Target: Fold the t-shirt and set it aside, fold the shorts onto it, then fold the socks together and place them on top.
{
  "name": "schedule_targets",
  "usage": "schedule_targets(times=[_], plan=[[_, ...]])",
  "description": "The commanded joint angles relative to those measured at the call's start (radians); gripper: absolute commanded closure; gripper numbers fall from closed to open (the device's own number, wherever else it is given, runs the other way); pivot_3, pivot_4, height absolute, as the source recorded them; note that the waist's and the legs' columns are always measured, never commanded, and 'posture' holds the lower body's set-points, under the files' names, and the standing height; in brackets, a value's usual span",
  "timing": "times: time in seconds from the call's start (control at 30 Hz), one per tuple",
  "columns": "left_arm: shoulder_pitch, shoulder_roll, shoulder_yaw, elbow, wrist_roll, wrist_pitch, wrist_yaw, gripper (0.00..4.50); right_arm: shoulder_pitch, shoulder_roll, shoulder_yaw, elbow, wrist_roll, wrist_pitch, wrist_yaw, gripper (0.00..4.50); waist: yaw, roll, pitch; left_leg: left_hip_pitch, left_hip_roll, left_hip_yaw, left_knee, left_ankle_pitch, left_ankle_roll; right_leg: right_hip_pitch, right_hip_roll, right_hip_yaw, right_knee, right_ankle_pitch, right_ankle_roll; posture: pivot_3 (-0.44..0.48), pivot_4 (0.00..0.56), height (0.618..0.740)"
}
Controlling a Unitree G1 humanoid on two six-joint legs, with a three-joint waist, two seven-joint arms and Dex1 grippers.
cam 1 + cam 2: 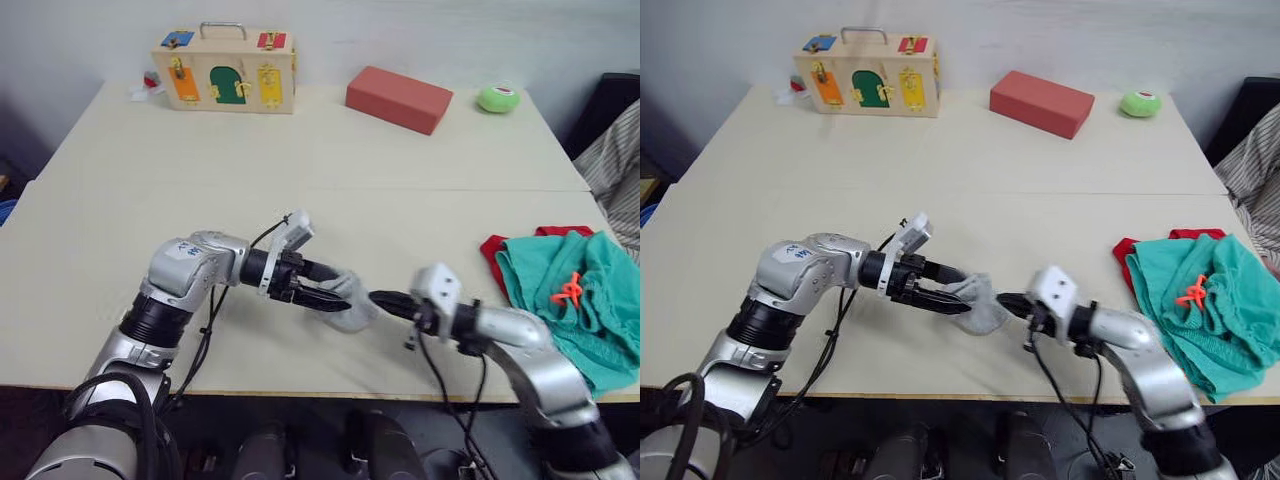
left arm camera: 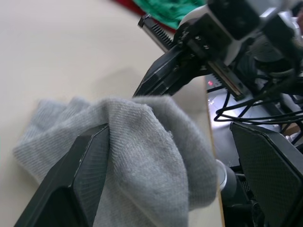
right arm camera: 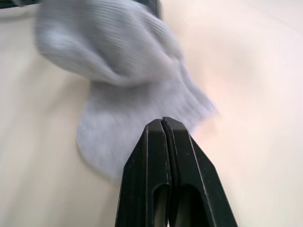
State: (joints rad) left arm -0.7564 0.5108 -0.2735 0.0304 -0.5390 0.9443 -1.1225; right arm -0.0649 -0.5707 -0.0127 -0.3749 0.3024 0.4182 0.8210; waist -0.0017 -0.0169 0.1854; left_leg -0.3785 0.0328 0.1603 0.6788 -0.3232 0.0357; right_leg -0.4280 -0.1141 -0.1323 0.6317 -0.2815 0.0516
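The grey socks (image 1: 352,300) lie bunched on the table near its front edge, between my two grippers. My left gripper (image 1: 325,292) is open, and the knit cloth (image 2: 142,142) drapes against one of its fingers (image 2: 80,179). My right gripper (image 3: 163,122) is shut on nothing, its tip right at the socks' edge (image 3: 128,94). The teal shorts (image 1: 585,300) with the orange drawstring (image 1: 568,292) lie crumpled at the table's right edge. They rest on the red t-shirt (image 1: 493,250), which peeks out beneath them.
A wooden latch box (image 1: 225,72), a red block (image 1: 398,98) and a green ball (image 1: 497,98) stand along the table's far edge. Striped cloth (image 1: 620,170) shows beyond the table's right side. The table's front edge (image 1: 330,385) runs a little nearer to me than both grippers.
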Motion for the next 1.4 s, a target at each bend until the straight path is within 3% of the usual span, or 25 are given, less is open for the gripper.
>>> schedule_targets(times=[0.03, 0.17, 0.3, 0.43, 0.53, 0.7, 0.83, 0.9, 1.07, 1.23, 1.4], plan=[[0.024, -0.036, -0.045, 0.002, 0.055, -0.141, -0.025, 0.36, 0.078, -0.030, -0.097, -0.071, 0.025, 0.013, -0.035, 4.50, 0.001, 0.000, 0.000, 0.000, 0.000, 0.000, 0.000, 0.000, 0.000, 0.000, 0.000, 0.000, 0.000, 0.000, 0.000, 0.000, 0.150, 0.740], [0.054, -0.152, 0.060, 0.094, -0.005, -0.194, 0.007, 0.36, 0.156, -0.009, -0.141, -0.105, 0.054, 0.006, -0.065, 4.50, 0.003, 0.000, 0.000, 0.000, 0.000, 0.000, 0.000, 0.000, 0.001, 0.000, 0.000, 0.000, 0.000, 0.000, 0.000, 0.000, 0.150, 0.740], [0.083, -0.129, 0.110, 0.078, -0.006, -0.288, -0.049, 0.36, 0.186, 0.030, -0.146, -0.151, 0.100, -0.008, -0.087, 4.50, -0.003, -0.001, 0.001, 0.000, 0.002, 0.000, -0.001, 0.000, 0.001, 0.000, 0.002, 0.000, 0.000, 0.000, 0.000, 0.000, 0.150, 0.740], [0.090, -0.124, 0.183, 0.072, -0.029, -0.334, -0.059, 0.36, 0.121, 0.086, -0.132, -0.195, 0.188, 0.032, -0.124, 4.50, 0.000, -0.001, 0.001, 0.000, 0.002, 0.000, 0.000, 0.000, 0.001, 0.000, 0.002, -0.001, 0.000, 0.000, 0.000, 0.000, 0.150, 0.740], [0.090, -0.101, 0.228, 0.125, 0.021, -0.438, -0.044, 0.96, 0.017, 0.125, -0.064, -0.197, 0.195, 0.083, -0.175, 4.50, 0.000, -0.001, 0.001, 0.000, 0.002, 0.000, 0.000, 0.000, 0.001, 0.001, 0.001, 0.000, 0.000, 0.000, 0.001, 0.000, 0.150, 0.740], [0.134, -0.039, 0.141, 0.234, 0.201, -0.742, -0.120, 2.58, -0.120, 0.183, 0.091, -0.114, 0.107, 0.092, -0.221, 4.50, -0.002, -0.001, 0.001, 0.000, 0.002, 0.000, -0.002, 0.000, 0.001, 0.000, 0.001, -0.001, 0.000, 0.000, 0.000, 0.000, 0.150, 0.740], [0.179, -0.084, 0.095, 0.263, 0.242, -0.843, -0.131, 3.88, -0.164, 0.206, 0.187, 0.006, -0.001, 0.050, -0.251, 4.50, 0.003, -0.001, 0.001, -0.006, 0.001, -0.002, 0.001, -0.001, 0.003, -0.002, 0.001, -0.004, -0.003, 0.000, 0.000, 0.000, 0.150, 0.740], [0.181, -0.136, 0.082, 0.286, 0.271, -0.866, -0.075, 4.48, -0.149, 0.193, 0.219, 0.051, -0.034, 0.008, -0.222, 4.50, 0.005, -0.001, 0.001, -0.009, -0.001, -0.002, 0.003, -0.002, 0.006, -0.003, 0.000, -0.004, -0.004, 0.002, 0.003, 0.000, 0.150, 0.740], [0.163, -0.207, 0.068, 0.356, 0.342, -0.886, 0.031, 4.48, -0.105, 0.150, 0.245, 0.136, -0.094, -0.116, -0.164, 4.50, 0.000, -0.001, 0.001, -0.011, -0.004, -0.001, 0.004, -0.002, 0.013, -0.001, -0.001, -0.003, -0.007, 0.007, 0.011, 0.000, 0.150, 0.740], [0.200, -0.197, 0.019, 0.375, 0.409, -0.859, 0.053, 4.48, -0.072, 0.139, 0.161, 0.221, -0.065, -0.256, -0.119, 4.50, 0.000, -0.001, 0.000, -0.008, -0.003, -0.001, 0.004, -0.002, 0.013, 0.001, -0.001, -0.003, -0.009, 0.007, 0.012, 0.000, 0.150, 0.740], [0.209, -0.194, 0.044, 0.341, 0.365, -0.891, 0.025, 4.50, 0.008, 0.130, -0.053, 0.037, 0.282, -0.024, -0.127, 4.33, 0.002, -0.001, 0.000, -0.007, -0.003, -0.002, 0.004, -0.002, 0.013, 0.001, -0.003, -0.003, -0.009, 0.007, 0.011, 0.000, 0.150, 0.740]])
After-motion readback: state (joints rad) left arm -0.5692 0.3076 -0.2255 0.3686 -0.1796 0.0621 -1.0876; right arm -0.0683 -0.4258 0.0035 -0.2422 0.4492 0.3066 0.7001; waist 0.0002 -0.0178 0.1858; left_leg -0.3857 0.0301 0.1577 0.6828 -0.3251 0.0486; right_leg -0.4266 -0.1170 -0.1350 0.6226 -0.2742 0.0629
